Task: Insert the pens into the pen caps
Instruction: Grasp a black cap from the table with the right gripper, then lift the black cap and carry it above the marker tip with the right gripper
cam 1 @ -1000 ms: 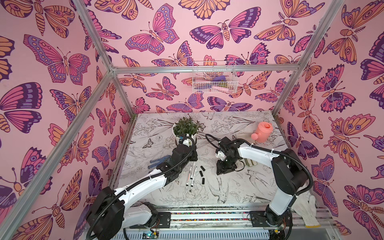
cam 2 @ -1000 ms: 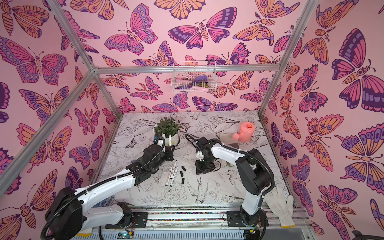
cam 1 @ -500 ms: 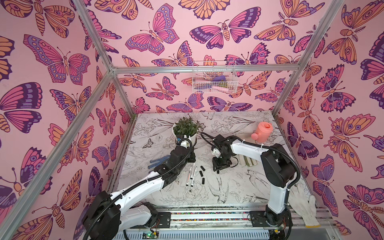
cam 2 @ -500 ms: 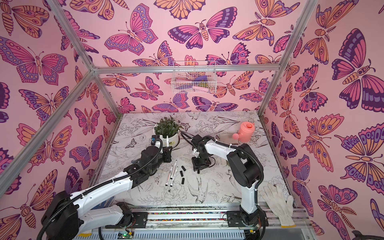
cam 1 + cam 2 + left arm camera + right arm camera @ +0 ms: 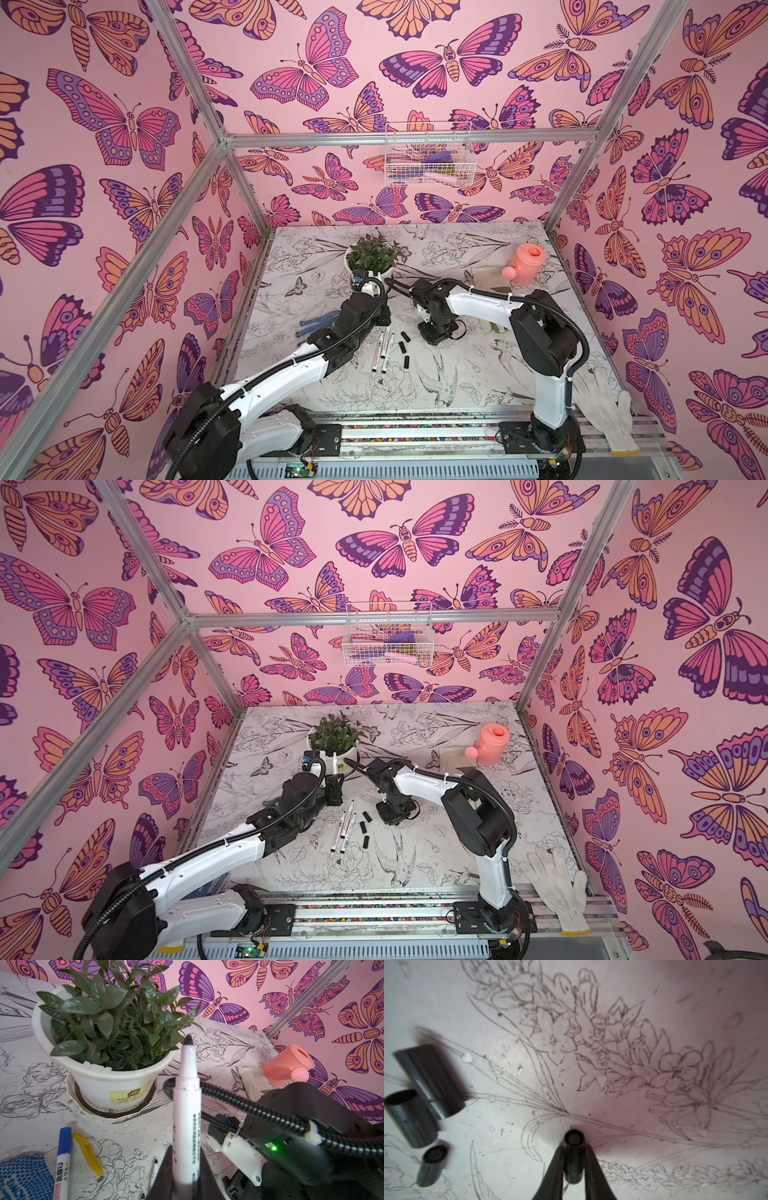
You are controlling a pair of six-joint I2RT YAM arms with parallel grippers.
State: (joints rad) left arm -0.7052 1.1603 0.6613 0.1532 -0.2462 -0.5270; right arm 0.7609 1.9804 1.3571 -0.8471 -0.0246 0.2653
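My left gripper (image 5: 185, 1153) is clamped on a pen (image 5: 187, 1101). Its long axis runs straight out of the jaws, dark tip toward the potted plant (image 5: 108, 1028) and rear end cut off by the frame edge. Spare pens (image 5: 384, 349) lie side by side on the mat (image 5: 457, 374). My right gripper (image 5: 573, 1155) pinches a black pen cap (image 5: 573, 1165) lengthwise, one end facing the mat; three loose caps (image 5: 428, 1078) nearby are blurred, and in both top views the wrist hides these jaws.
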